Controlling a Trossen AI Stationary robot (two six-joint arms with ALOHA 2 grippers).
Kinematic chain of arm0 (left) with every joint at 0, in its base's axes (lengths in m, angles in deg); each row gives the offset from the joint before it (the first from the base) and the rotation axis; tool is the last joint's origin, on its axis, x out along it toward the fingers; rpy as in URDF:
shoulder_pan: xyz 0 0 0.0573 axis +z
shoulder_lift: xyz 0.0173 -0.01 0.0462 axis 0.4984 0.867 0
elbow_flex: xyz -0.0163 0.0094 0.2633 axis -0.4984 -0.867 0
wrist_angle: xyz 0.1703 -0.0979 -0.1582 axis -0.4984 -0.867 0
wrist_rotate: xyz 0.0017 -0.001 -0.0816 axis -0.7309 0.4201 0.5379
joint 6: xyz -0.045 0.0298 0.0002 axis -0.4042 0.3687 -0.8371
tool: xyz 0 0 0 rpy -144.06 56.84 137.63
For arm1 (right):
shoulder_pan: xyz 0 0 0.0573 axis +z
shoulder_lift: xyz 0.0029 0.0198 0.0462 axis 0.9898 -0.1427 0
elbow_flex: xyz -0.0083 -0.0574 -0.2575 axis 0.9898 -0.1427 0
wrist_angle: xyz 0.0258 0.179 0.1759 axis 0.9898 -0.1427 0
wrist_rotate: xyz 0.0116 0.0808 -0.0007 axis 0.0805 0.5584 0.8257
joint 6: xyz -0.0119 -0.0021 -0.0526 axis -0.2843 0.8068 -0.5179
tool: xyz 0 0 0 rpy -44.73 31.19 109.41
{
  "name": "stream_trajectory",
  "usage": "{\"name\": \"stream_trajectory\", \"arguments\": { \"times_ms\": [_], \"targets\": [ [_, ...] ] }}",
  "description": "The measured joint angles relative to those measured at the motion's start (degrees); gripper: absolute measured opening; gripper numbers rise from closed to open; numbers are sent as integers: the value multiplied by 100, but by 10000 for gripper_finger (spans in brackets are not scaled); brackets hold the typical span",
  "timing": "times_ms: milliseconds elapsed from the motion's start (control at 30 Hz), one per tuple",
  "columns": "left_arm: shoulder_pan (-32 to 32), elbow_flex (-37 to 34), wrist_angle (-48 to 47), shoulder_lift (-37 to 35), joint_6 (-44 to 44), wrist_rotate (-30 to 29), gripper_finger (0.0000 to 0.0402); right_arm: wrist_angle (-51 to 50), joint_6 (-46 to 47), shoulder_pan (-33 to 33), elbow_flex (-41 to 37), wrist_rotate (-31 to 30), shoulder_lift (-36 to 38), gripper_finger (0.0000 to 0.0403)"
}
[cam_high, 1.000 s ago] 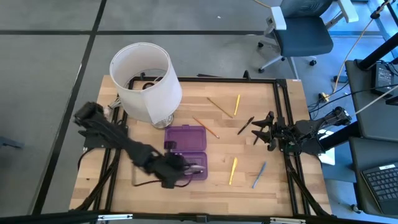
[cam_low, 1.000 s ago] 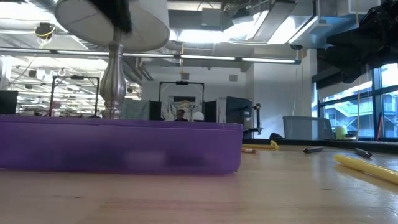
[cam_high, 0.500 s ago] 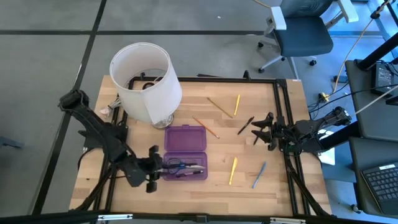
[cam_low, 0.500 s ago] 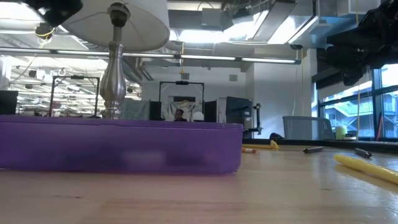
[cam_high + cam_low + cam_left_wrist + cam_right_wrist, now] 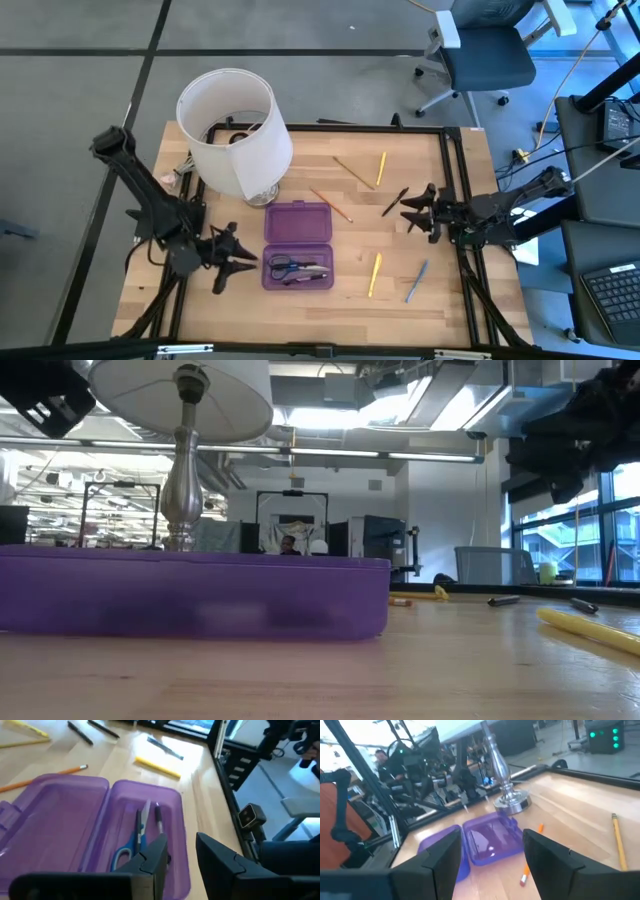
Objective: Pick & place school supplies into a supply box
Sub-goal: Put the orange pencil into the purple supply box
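Left gripper (image 5: 243, 265) drawn back off purple box (image 5: 298, 247), empty fingers apart, right gripper (image 5: 411, 208) apart, wooden table (image 5: 440, 300)

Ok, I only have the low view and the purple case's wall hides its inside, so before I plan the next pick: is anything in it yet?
Observer: Yes. The translucent purple plastic case lies open, and its tray holds blue-handled scissors and a dark pen.
Operator: Where is the left gripper?
Observer: The left gripper hovers open and empty by the tray, on the side facing the left arm.
Operator: And the right one?
Observer: The right gripper is open and empty, close to a slim dark marker that lies on the wooden table.
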Motion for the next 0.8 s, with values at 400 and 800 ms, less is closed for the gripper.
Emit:
{"name": "stream_trajectory", "arguments": {
  "times_ms": [400, 800],
  "targets": [
    [-266, -1376, 1850, -1012, 1317, -243, 97, -1748, 771, 0, 2484, -194, -3051, 215],
    [-284, -1772, 1820, -1108, 1556, -189, 97, -2726, 1474, -2, 3872, -182, -5431, 215]
  ]
}}
